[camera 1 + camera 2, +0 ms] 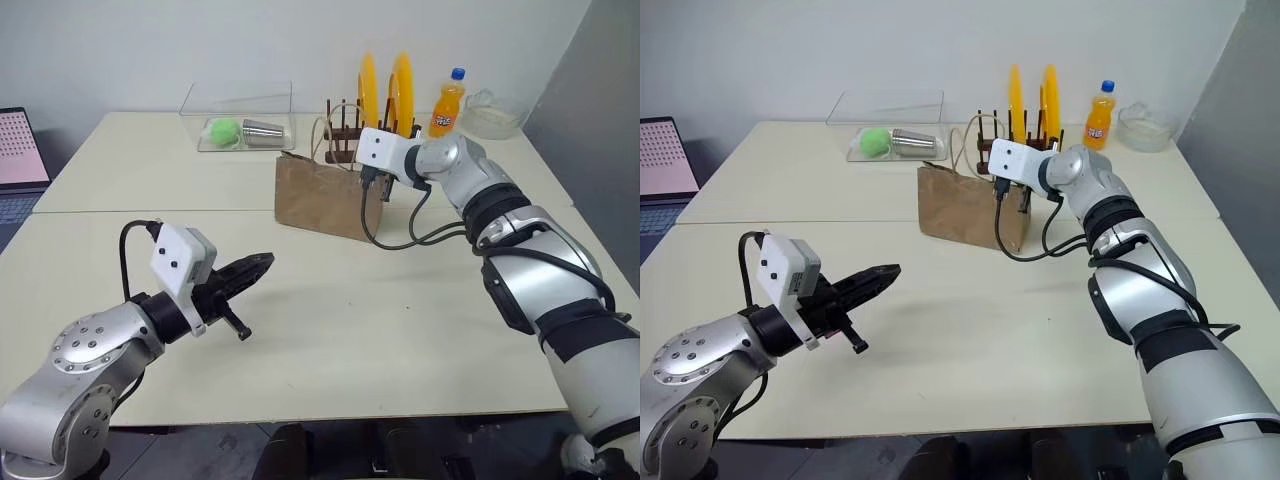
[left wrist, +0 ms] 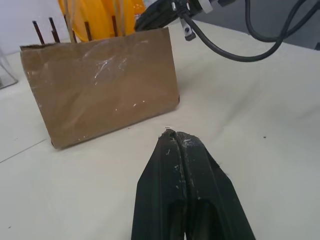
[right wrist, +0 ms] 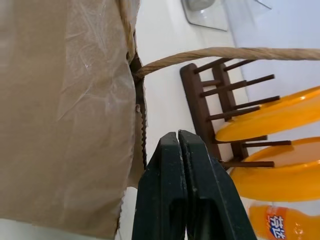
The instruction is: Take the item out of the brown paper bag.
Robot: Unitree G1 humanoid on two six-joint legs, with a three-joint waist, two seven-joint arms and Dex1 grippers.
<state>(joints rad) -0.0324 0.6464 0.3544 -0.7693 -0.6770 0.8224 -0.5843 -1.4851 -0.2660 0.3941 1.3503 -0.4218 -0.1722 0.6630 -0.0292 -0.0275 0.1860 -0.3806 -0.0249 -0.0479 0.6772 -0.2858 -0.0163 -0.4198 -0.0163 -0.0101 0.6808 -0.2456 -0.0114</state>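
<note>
The right gripper [image 3: 177,137], fingers pressed together and empty, hangs over the top rim of the bag [image 1: 325,195], beside its cord handle [image 3: 210,52]. The item cannot be seen. The left gripper [image 1: 262,263], also closed, hovers above the desk [image 1: 400,330], well short of the bag.

Cream table [image 1: 400,330] w/ brown paper bag [image 1: 320,195], dish rack [image 1: 345,135], clear tray [image 1: 240,115], soda bottle [image 1: 447,103], bowl [image 1: 492,113].

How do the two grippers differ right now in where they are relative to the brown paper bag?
The right gripper is up at the rim of the brown paper bag, beside a cord handle; the left gripper is well short of the bag, over bare table. The right tilts downward; the left points about level toward the bag's front. Both are shut and hold nothing.
</note>
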